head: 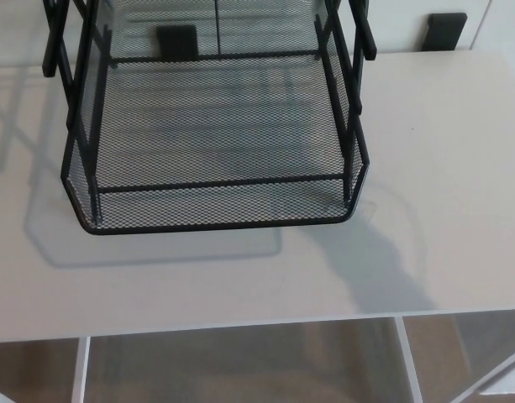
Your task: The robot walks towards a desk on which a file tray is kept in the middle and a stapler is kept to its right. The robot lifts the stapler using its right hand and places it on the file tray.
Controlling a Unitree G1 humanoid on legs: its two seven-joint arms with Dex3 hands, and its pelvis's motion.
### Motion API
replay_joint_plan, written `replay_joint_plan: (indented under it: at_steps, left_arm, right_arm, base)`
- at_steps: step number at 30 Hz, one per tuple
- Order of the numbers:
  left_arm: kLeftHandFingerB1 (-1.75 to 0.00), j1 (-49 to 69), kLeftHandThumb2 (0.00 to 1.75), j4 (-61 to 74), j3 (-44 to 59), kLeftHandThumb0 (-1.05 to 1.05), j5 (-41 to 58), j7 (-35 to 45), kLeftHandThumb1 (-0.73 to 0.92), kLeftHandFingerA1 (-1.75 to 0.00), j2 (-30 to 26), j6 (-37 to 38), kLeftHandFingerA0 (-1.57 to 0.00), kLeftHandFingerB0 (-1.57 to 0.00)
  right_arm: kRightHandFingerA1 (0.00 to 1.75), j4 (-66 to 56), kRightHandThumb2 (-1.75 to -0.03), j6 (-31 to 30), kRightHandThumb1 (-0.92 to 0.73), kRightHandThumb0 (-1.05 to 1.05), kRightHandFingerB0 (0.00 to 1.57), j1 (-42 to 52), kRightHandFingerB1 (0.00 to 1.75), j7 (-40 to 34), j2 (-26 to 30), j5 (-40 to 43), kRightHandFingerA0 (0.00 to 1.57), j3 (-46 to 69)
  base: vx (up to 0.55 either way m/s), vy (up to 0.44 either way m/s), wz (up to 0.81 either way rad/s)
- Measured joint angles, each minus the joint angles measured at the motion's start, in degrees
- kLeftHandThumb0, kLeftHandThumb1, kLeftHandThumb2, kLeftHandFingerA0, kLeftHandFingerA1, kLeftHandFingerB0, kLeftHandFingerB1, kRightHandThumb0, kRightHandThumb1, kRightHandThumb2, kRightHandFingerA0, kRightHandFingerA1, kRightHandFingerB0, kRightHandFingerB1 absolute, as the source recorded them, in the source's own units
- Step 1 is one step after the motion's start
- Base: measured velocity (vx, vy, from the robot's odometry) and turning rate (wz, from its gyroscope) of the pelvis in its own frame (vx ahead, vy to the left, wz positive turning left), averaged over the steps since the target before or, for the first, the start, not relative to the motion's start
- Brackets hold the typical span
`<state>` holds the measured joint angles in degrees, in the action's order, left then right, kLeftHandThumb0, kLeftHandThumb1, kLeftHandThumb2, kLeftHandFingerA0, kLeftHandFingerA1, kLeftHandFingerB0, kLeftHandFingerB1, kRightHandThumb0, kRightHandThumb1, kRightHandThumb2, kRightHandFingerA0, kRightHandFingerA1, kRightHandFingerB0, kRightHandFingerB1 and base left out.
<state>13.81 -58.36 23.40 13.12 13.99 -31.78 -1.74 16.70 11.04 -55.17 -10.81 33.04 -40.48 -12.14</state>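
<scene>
A black wire-mesh file tray (pixel 215 206) stands on the white desk (pixel 442 168), filling the upper middle of the head view. Its mesh shelves hold nothing that I can see. No stapler shows anywhere on the desk in this view. Neither of my hands is in the picture. A soft shadow falls on the desk surface just right of and below the tray's front right corner.
The desk's front edge (pixel 240 329) runs across the lower part of the view, with white frame legs and floor below it. Two black blocks (pixel 446 29) sit beyond the desk's far edge against the wall.
</scene>
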Motion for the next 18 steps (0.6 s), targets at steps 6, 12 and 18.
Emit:
replay_joint_plan:
  at_steps: [6,12,18]
  left_arm:
    - [-0.57,-0.07,1.03,-0.27,-0.27,-0.54,-0.76,0.00,0.61,-0.69,0.00,0.00,-0.60,-0.34]
    - [-0.58,-0.46,1.03,-0.93,-0.26,-0.56,-0.81,0.00,0.62,-0.71,0.09,0.00,-0.63,-0.37]
    - [-0.57,-1.02,1.03,-1.02,-0.30,-0.54,-0.87,0.00,0.61,-0.68,0.16,-0.01,-0.56,-0.35]
  right_arm:
    - [1.73,-0.03,-0.75,-1.58,-0.69,-0.25,0.72,-6.37,1.32,4.36,-4.57,-1.43,0.86,-4.65]
    - [1.75,0.03,-0.74,-2.74,-0.62,-0.25,0.70,-6.78,1.45,9.73,-7.61,-3.33,0.85,-10.64]
    - [1.66,1.73,-0.64,-4.59,-0.77,-0.38,0.66,-6.83,1.40,14.78,-11.16,-4.54,0.80,-15.05]
  base:
    - [0.00,0.000,0.00]
    - [0.00,0.000,0.00]
    - [0.00,0.000,0.00]
